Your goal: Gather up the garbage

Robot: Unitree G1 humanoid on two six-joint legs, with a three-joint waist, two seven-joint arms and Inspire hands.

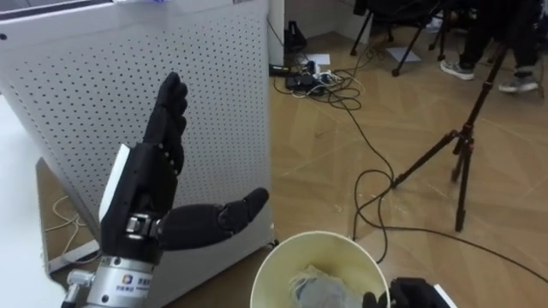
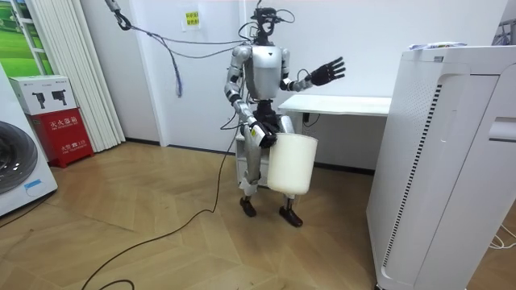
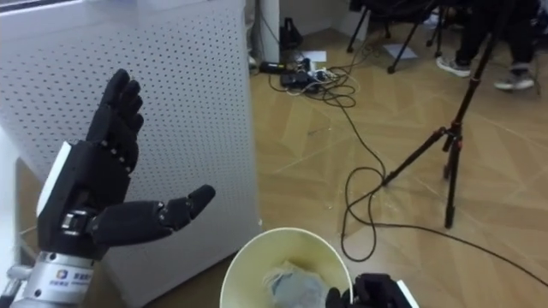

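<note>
Inside the cream bin (image 1: 321,245) lies crumpled garbage (image 1: 318,285). R hand (image 1: 413,294) sits at bin's near-right rim, fingers hooked over the edge, clamped on it. L hand (image 1: 144,186) is raised left of bin, fingers straight & apart, holding nothing, w/ white perforated cabinet (image 1: 218,103) behind. Tripod (image 1: 458,145) stands on floor beyond bin

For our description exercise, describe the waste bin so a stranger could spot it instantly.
Start at the tall white perforated cabinet. Beside its lower corner, the round cream plastic bucket is gripped at its rim by the right robot hand. Unlike everything nearby, it holds crumpled greyish rubbish.
</note>
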